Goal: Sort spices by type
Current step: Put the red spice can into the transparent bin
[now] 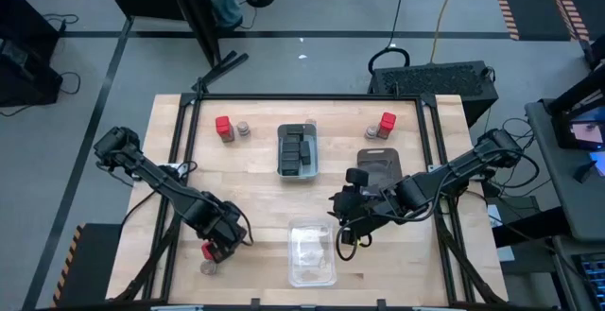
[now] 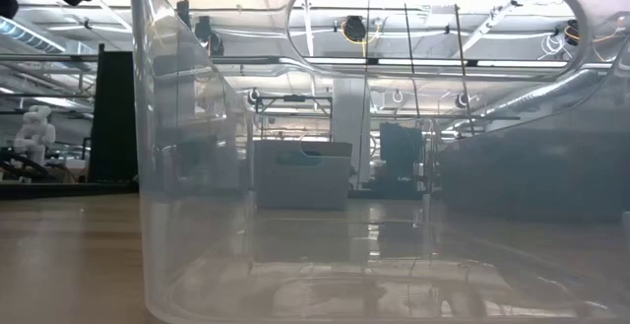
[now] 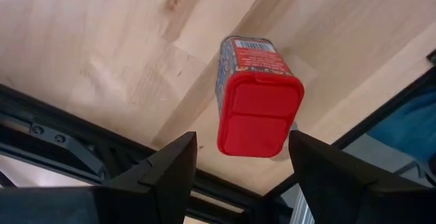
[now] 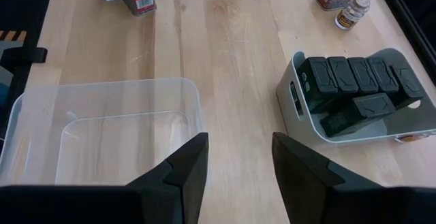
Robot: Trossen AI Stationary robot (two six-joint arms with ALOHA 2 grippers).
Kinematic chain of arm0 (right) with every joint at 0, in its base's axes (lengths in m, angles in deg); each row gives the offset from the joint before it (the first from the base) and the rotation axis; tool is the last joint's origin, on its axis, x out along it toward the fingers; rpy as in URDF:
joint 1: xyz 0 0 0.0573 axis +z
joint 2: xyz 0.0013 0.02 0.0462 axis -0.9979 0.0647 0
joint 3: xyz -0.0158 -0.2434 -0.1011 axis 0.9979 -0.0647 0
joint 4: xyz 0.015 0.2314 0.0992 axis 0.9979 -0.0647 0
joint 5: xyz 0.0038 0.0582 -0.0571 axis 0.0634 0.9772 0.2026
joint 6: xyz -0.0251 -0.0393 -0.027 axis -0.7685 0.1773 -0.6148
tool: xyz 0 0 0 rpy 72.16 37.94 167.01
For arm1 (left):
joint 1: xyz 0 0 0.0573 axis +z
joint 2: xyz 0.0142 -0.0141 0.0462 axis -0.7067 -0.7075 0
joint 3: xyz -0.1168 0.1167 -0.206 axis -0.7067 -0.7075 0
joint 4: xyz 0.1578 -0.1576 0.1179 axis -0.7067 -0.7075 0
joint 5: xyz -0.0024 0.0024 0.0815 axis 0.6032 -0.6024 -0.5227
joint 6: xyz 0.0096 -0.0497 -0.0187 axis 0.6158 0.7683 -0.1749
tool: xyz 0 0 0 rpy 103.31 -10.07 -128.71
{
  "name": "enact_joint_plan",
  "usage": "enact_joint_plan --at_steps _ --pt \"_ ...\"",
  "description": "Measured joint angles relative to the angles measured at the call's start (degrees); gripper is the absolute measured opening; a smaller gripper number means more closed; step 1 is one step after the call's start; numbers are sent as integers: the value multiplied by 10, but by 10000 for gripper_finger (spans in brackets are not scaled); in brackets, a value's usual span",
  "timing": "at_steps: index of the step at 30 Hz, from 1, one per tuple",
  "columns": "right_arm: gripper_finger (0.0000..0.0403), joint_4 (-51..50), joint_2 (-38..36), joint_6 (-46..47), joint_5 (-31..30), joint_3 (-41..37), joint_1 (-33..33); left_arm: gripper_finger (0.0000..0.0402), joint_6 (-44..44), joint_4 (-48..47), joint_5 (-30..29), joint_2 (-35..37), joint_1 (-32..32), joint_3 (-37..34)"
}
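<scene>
red tins: three | dark blocks: six, trayed | round jars: three | left gripper: open above red tin | right gripper: open, empty

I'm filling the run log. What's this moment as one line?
left gripper: open above red tin | right gripper: open, empty, above table

Overhead view: the whole wooden table is seen from straight above.
Low view: taken at tabletop level, pressed close against the clear plastic tray, facing the room beyond.
Left wrist view: a red spice tin at the table's 7 o'clock corner is seen at close range.
Right wrist view: the clear tray and the tray of black blocks at 12 o'clock are shared with the overhead view.
</scene>
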Motion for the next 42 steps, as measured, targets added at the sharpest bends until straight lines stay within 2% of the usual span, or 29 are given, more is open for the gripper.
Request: enact_joint_plan --at_steps 6,12,16,22,27,34,42 --pt "148 0 0 -8 0 0 0 238 -3 2 -20 0 -2 0" --pt "148 0 0 -17 0 0 0 239 -26 5 -83 0 -20 0" --pt "148 -7 0 -17 0 0 0 264 -27 22 -135 0 -33 0" --pt "148 -9 0 -19 0 0 0 337 20 29 -131 0 -24 -7" --pt "148 -9 0 -24 0 0 0 377 -8 32 -97 0 -17 -5" --pt "148 -9 0 -24 0 0 0 384 -30 80 -85 0 -17 -3" --pt "148 -8 0 -24 0 0 0 384 -21 69 -94 -33 -27 -3"
